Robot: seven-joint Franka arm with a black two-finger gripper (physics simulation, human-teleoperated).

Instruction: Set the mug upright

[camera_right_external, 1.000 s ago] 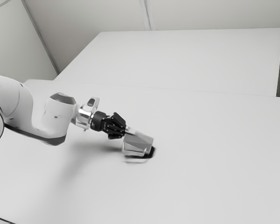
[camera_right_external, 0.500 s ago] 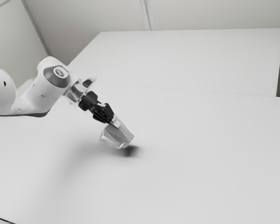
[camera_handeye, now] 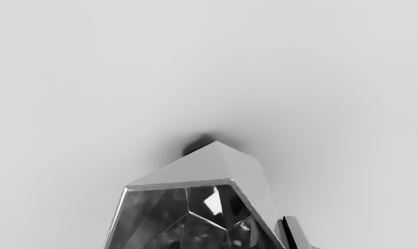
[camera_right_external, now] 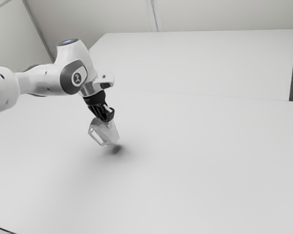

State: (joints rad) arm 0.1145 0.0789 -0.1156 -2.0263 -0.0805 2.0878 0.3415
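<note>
My fingers (camera_handeye: 293,231) were nearly closed, pinching the faceted mug (camera_right_external: 109,133) by its wall, tilted just over the tabletop (camera_right_external: 200,170), mouth toward the exterior view's left. I judged it needed its base turned level, gentle lowering, and release only once flat.

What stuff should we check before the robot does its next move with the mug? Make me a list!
1. Gripper has hold of the mug: ok, it's shut on the mug's side.
2. Mug upright: not ok, it's tilted.
3. Table under the mug: ok, the mug's shadow falls on it.
4. Mug's bottom flat on the table: not ok, it's tipped and seems to hang just above.
5. Grip firm enough not to slip: cannot tell.
</note>
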